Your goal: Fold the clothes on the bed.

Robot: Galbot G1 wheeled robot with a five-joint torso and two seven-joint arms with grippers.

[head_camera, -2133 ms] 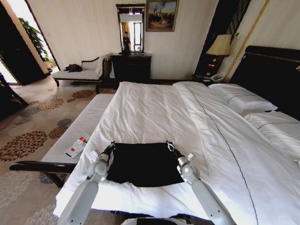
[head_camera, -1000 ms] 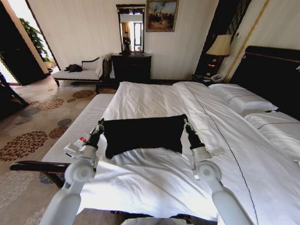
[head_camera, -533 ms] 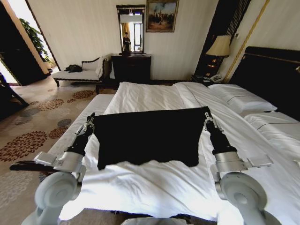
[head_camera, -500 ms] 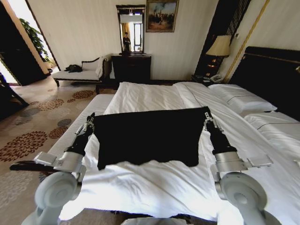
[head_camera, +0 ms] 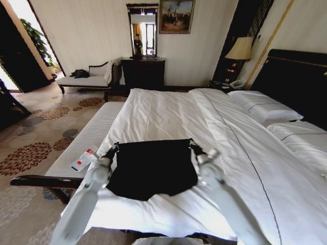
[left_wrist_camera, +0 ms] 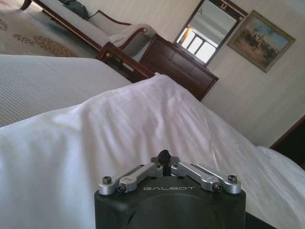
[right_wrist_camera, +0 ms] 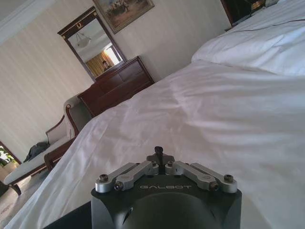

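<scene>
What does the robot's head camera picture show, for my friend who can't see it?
A black T-shirt is held up over a big white bed, with the left gripper pinching one far corner and the right gripper the other. A white bench runs along the bed's left side.

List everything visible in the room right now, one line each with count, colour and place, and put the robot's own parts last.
T-shirt: one, black, over the near part of the bed, held at its two far corners.
Bed: one, white bedding, dark headboard at right.
Pillows: at least two, white, by the headboard.
Bench: one, white cushion, along the bed's left side.
Small object: one, white and red, on the bench.
Chaise: one, white, far left wall.
Dresser with mirror: one, dark wood, far wall.
Painting: one, right of the mirror.
Lamp: one, beige shade, bedside.
Left hand: shut on the shirt's left corner.
Right hand: shut on the right corner.
</scene>
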